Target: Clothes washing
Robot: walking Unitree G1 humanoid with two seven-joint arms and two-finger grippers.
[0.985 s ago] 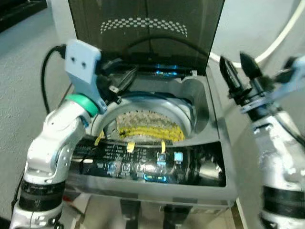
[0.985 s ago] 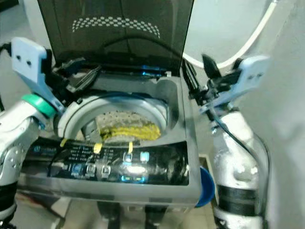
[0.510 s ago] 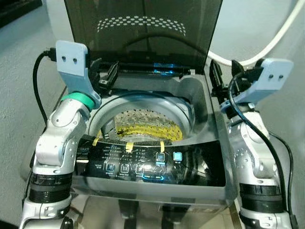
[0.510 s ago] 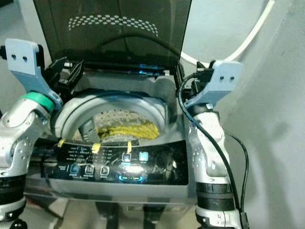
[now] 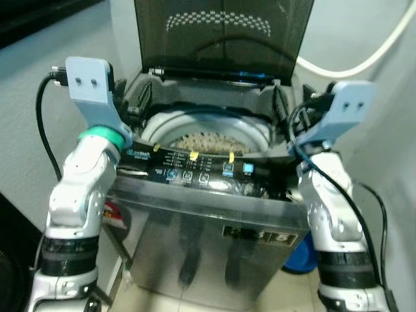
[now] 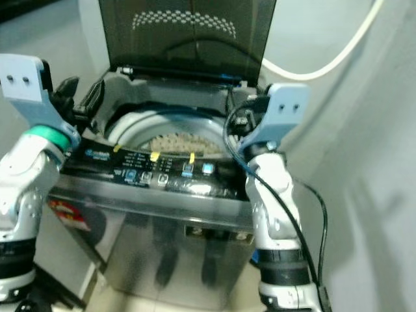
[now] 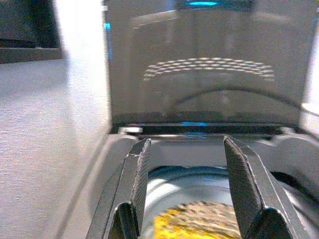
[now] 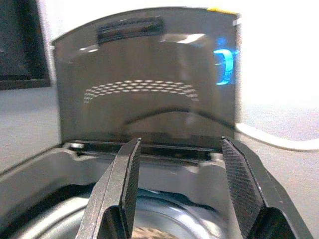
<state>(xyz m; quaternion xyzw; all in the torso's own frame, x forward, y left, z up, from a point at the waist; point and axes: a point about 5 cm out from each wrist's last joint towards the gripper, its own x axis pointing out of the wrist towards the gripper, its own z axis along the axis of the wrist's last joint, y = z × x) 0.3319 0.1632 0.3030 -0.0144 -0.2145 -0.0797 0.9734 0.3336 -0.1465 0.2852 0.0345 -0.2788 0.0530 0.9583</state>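
The washer [image 5: 208, 214] stands with its lid [image 5: 224, 39] raised upright behind the drum [image 5: 207, 133]. Yellow clothes [image 7: 174, 226] lie low in that drum. Left hand [image 7: 187, 191] and right hand [image 8: 177, 186], both spread wide and empty, flank the opening, each about equally near the lid.

A white hose [image 5: 364, 62] is seen curving across the pale wall [image 5: 396, 162], above and behind the right gripper [image 5: 281, 112]. A blue basin [image 5: 300, 252] is set on the floor [image 5: 162, 302] well below that gripper and is partly hidden. Dark furniture [image 5: 39, 13] is seen beyond the left gripper [image 5: 133, 104], on its outer side. A black object [image 5: 12, 260] is placed far below it and is too cut off to be identified.
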